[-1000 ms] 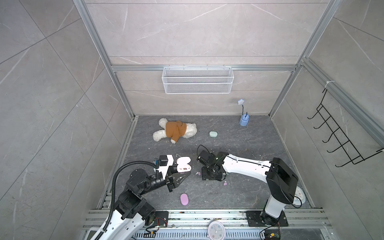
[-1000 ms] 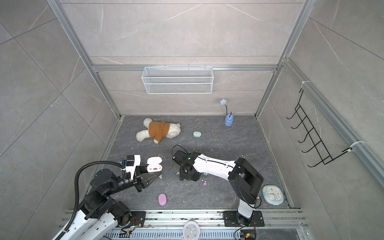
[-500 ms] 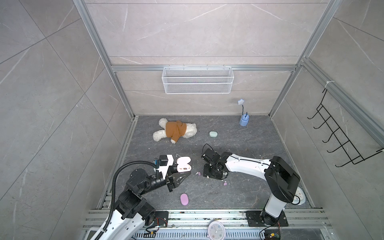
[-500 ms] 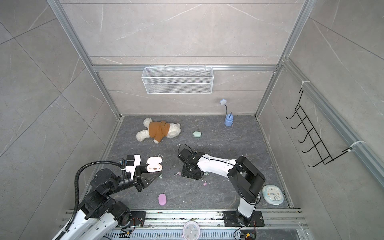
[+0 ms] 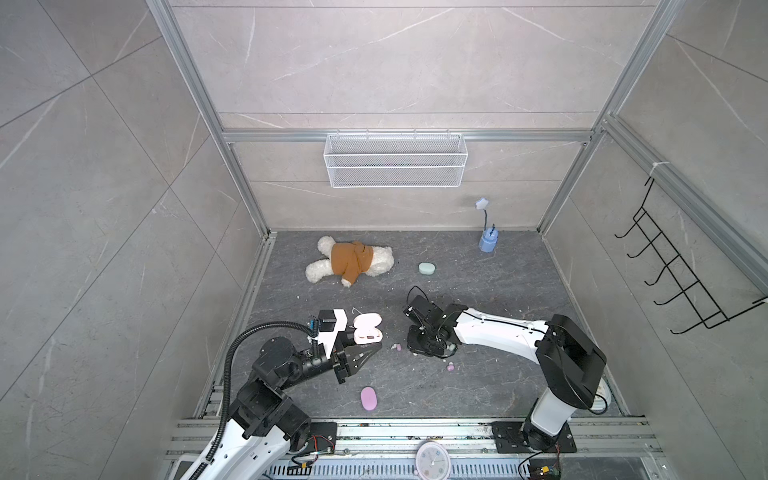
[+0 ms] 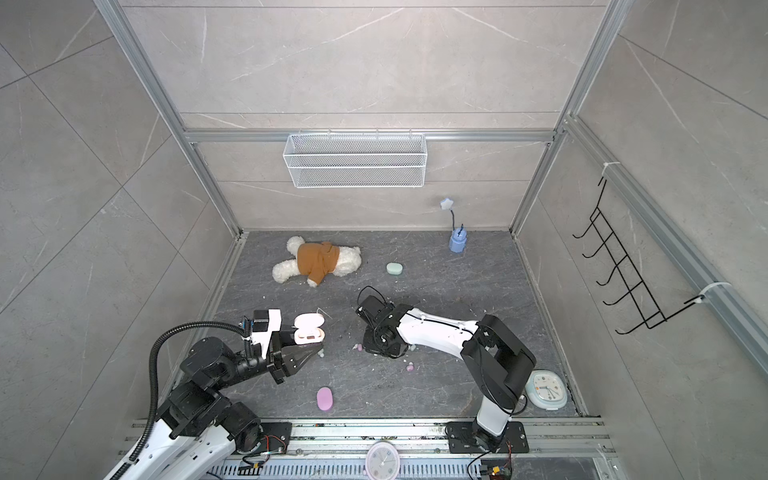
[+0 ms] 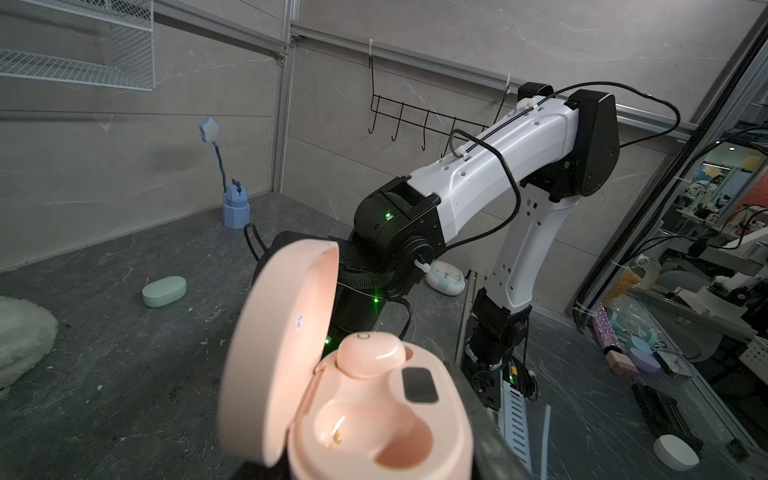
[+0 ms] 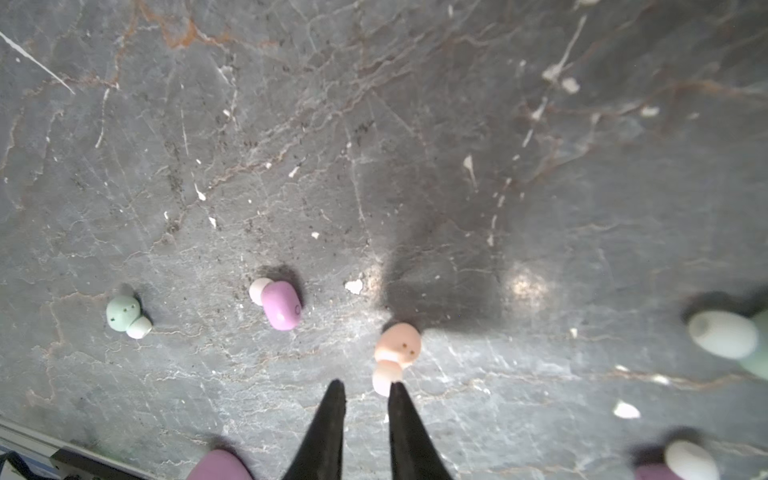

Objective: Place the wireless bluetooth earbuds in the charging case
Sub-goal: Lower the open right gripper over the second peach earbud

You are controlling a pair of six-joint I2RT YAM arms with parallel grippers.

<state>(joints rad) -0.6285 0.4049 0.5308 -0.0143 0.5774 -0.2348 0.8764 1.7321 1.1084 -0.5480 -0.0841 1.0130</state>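
On the dark grey veined tabletop (image 8: 374, 124): one peach-pink bean-sized plastic earbud (image 8: 398, 343). It looks featherlight, hard and slick (silicone tip softer), so pinch across the body. Right gripper (image 8: 366, 387) just beside it, black jaws nearly together, pinching nothing. Left gripper (image 5: 376, 350) clamps the open peach-pink oval charging case (image 7: 361, 419), one socket empty. Since a second ago: right jaws narrowed; case unmoved.

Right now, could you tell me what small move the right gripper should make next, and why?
Probably widen the right gripper and ease it forward around the peach earbud. Its jaws show only a narrow, empty gap, and the bud lies just beyond the fingertips, ungripped. The pink case in the left gripper is open, with one seated bud and one empty socket.
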